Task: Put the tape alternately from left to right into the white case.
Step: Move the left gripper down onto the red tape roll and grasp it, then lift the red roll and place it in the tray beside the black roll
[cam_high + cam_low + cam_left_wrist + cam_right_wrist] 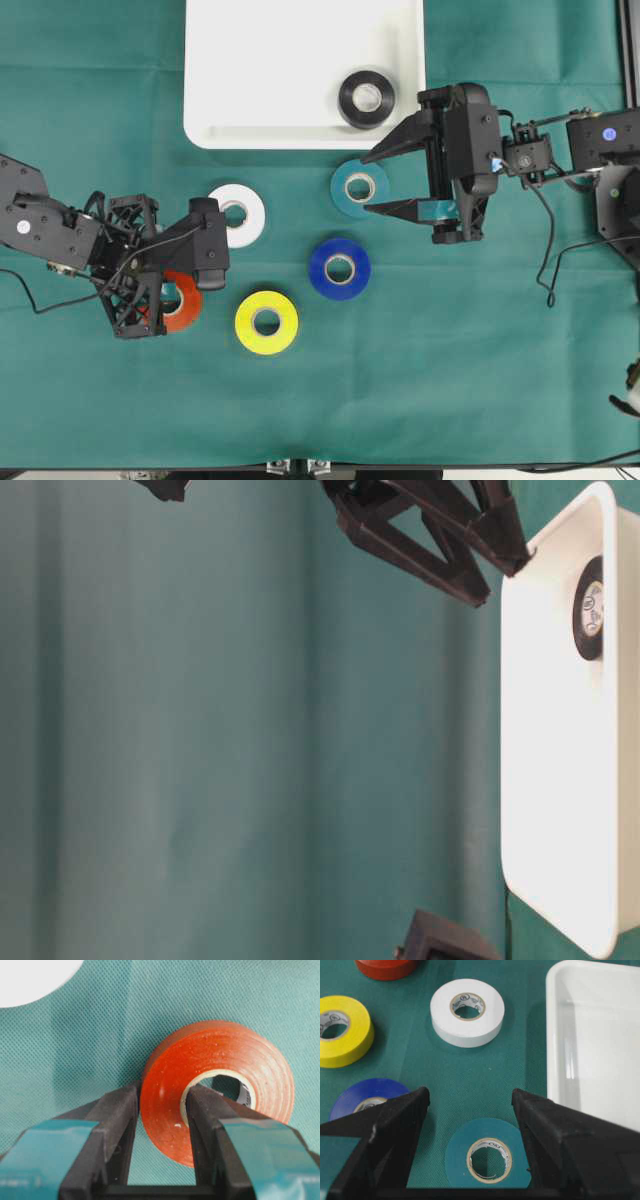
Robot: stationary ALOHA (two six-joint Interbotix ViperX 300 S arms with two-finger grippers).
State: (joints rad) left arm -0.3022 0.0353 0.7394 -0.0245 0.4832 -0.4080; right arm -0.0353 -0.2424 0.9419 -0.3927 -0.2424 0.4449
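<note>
I see the white case (270,90), shallow with rounded corners, at the far edge of the green worktop (450,380); one black tape (366,98) lies in its right part. Below it, my left hand (161,1102) is clamped on the red tape (220,1075), one finger inside the core. My right hand (470,1105) hovers spread wide over the teal tape (487,1160), holding nothing.
</note>
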